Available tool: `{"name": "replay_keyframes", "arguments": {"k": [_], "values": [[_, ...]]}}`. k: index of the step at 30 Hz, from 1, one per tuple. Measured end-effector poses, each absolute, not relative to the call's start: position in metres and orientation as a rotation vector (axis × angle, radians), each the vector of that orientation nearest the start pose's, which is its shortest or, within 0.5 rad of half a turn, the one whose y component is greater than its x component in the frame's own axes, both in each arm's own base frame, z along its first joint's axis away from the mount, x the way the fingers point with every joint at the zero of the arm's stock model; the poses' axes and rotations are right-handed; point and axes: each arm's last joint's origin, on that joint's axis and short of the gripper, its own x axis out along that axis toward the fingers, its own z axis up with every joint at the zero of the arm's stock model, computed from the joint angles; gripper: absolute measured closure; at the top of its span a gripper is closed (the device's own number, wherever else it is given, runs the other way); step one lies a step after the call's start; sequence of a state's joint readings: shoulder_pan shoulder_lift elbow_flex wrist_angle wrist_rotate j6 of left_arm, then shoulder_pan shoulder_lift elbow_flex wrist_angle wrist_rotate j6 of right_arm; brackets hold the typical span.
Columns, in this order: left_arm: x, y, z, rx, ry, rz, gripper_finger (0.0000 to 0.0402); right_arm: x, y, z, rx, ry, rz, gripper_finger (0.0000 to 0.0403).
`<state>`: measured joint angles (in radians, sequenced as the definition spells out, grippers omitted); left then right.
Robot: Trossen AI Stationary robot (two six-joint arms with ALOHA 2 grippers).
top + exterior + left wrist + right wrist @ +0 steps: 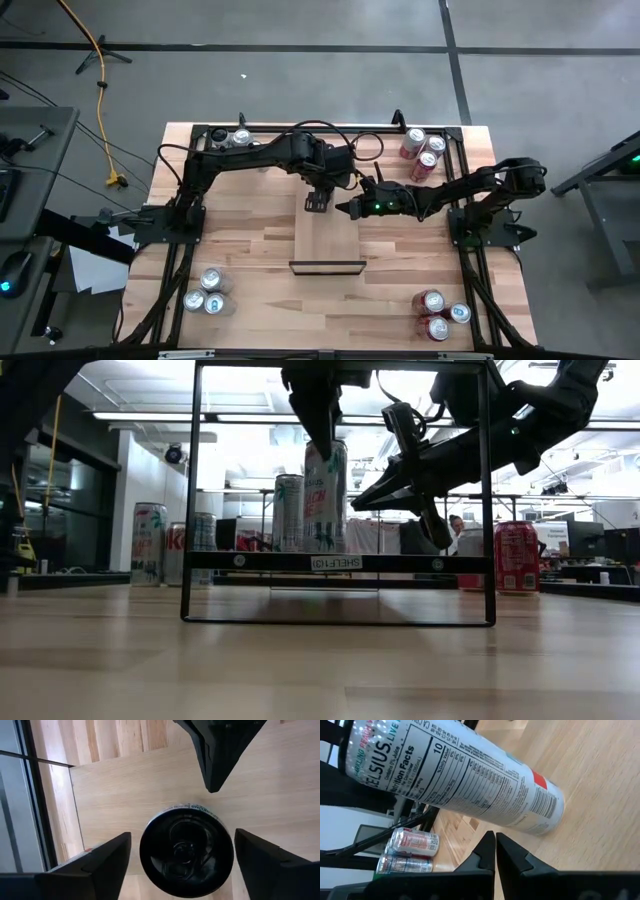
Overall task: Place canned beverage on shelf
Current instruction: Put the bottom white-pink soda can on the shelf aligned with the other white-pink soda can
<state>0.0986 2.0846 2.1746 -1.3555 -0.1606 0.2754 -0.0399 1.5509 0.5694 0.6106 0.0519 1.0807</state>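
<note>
Can [186, 851] upright on the shelf [327, 245], left jaws open on either side of it.

The left gripper [318, 203] hangs over the can with a gap at each side. It should lift straight up so neither finger clips the rim. The right gripper [340, 209], jaws closed, points at the can from just beside it and should back away level. One shelf and two arms are in view. Eleven other cans [211, 278] appear to stand at the surface [250, 260] corners: two, three, three and three.
</note>
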Motion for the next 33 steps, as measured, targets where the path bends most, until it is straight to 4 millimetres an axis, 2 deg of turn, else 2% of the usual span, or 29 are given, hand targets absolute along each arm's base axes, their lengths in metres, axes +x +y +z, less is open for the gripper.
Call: {"name": "replay_keyframes", "arguments": {"k": [3,8,12,16,19,24,26,29,33], "values": [[0.412,0.046,0.326,0.315,1.306,0.028,0.0100,0.290,-0.013,0.164,1.044,0.302,-0.247,0.0403],[0.397,0.044,0.347,0.351,1.278,0.090,0.0100,0.283,-0.019,0.170,0.999,0.357,-0.210,0.0403],[0.382,0.043,0.369,0.254,1.209,0.160,0.0100,0.274,-0.027,0.181,0.956,0.375,-0.210,0.0403],[0.362,0.039,0.396,0.077,1.107,0.203,0.0101,0.263,-0.030,0.199,0.933,0.359,-0.171,0.0403],[0.349,0.036,0.411,0.019,1.051,0.221,0.0101,0.258,-0.025,0.209,0.995,0.355,-0.106,0.0403],[0.333,0.027,0.431,0.034,0.949,0.258,0.0100,0.260,-0.005,0.207,1.100,0.418,-0.037,0.0403],[0.326,0.023,0.434,0.035,0.899,0.288,0.0100,0.260,0.002,0.205,1.108,0.428,-0.062,0.0403],[0.312,0.018,0.428,-0.008,0.825,0.350,0.0102,0.261,0.011,0.206,1.097,0.394,-0.087,0.0403],[0.283,0.007,0.393,-0.105,0.712,0.416,0.0102,0.261,0.018,0.207,1.096,0.385,-0.084,0.0403]]}}
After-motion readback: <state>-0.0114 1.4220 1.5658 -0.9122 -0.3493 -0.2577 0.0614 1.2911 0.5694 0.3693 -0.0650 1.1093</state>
